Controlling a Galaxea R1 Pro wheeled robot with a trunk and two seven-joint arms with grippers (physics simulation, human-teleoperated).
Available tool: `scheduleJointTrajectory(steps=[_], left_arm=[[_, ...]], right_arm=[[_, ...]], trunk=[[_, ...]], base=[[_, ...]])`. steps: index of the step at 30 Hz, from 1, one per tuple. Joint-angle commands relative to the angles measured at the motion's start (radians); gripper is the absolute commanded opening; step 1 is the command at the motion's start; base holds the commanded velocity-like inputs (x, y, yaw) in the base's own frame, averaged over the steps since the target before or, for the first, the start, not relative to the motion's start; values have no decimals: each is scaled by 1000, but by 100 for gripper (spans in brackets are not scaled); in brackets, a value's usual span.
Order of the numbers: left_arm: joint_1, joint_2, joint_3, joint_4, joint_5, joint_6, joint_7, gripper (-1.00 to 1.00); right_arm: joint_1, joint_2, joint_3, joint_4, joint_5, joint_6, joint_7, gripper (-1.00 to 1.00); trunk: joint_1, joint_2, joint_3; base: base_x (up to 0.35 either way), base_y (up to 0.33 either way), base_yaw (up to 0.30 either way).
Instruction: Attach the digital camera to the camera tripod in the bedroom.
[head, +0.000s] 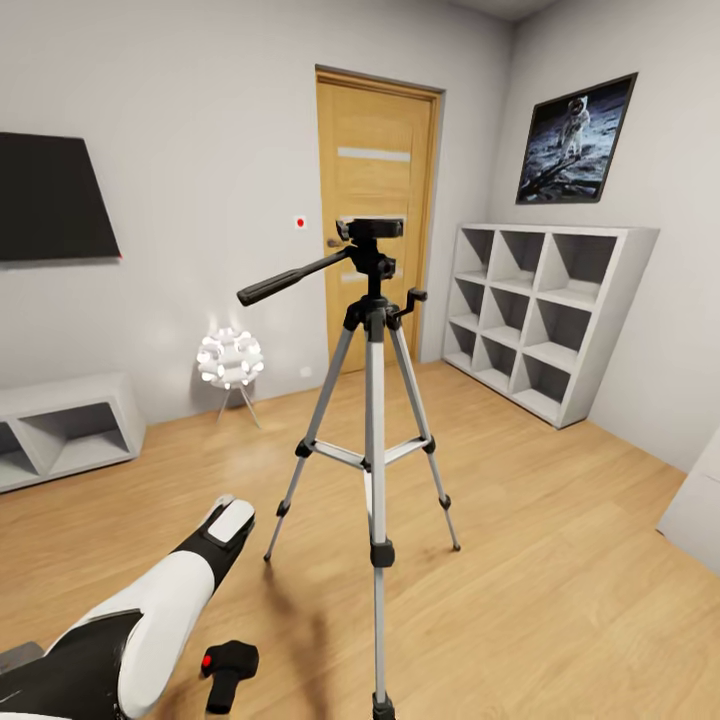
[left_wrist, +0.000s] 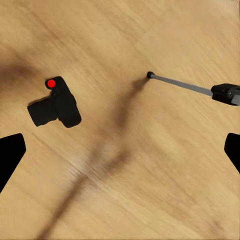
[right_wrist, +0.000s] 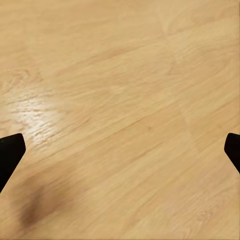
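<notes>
The robot's white-and-black left arm (head: 150, 620) reaches over the light wood-plank floor (head: 560, 560). The left gripper (left_wrist: 120, 155) has its black fingertips spread wide apart; the right gripper (right_wrist: 120, 155) is likewise parted above bare floor. The small black digital camera with a red button (head: 228, 668) lies on the floor, just beside the arm. The tall silver-legged camera tripod with black joints and pan handle (head: 372, 400) stands upright nearby, its head plate bare.
</notes>
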Motion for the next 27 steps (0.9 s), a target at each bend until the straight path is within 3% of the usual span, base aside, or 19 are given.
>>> scheduleJointTrajectory(steps=[1,4,10,14,21,27], left_arm=[[-1,1,-3,-2,4,3,3,100],[-4,4,-7,-2,0,12,-16,100],[-6,5,-7,9,1,35,-126,100],[-6,5,0,13,4,57,-213,100],[-3,2,5,13,22,77,-239,100],[1,5,16,13,92,74,-240,100]], right_arm=[[2,0,-1,-7,10,7,-2,100],[22,1,-1,-38,10,7,-2,100],[109,1,-6,-187,4,13,-2,100],[155,2,-42,-270,-42,17,-2,100],[169,8,-56,-295,-62,18,-2,100],[171,10,-58,-299,-65,18,-2,100]], trunk=[[4,-8,-4],[15,-29,-14],[38,-71,-32],[54,-99,-45],[80,-148,-67],[103,-190,-86]], base=[[0,0,0],[0,0,0],[0,0,0],[0,0,0],[0,0,0],[0,0,0]])
